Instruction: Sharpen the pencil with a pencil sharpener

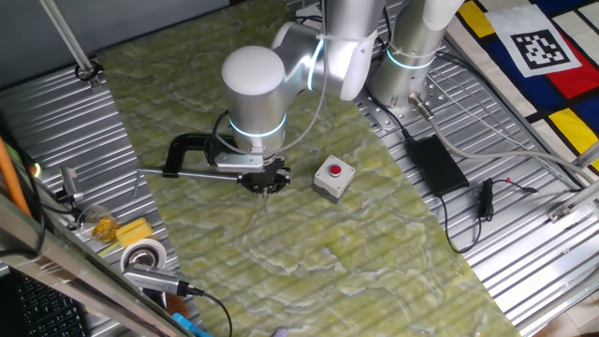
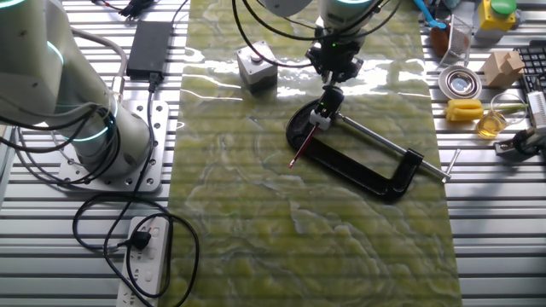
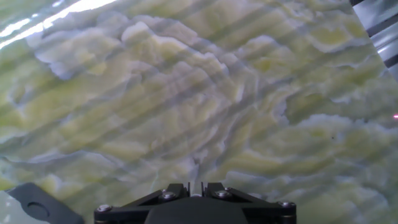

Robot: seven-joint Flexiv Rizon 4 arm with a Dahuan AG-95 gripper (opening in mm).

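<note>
Hand view was taken first: green-veined mat, the gripper body at the bottom edge, a dark part with a round hole at lower left and a grey metal edge at upper right were seen; no fingertips, pencil or sharpener could be made out there. Whether the jaws were spread or pressed together could not be told from any view.

From the other fixed view, the gripper (image 2: 333,70) was seen at upper centre, above the jaw end of the black G-clamp (image 2: 375,170). The pencil (image 2: 304,147), a thin dark red stick, was seen slanting down-left from the clamp jaw, one end at or in the glossy black pencil sharpener (image 2: 325,111) held there; whether the end was seated could not be told. The gripper was judged to be near the sharpener, contact unclear.

In one fixed view, the gripper (image 1: 265,178) was seen at centre-left, beside the clamp and left of the grey button box (image 1: 333,178).

Judgement: for sharpening, the pencil would need to be gripped near its free end, kept in line with the sharpener bore, pressed in lightly and turned about its own axis. Sideways load was judged likely to snap the tip or shift the clamp.
</note>
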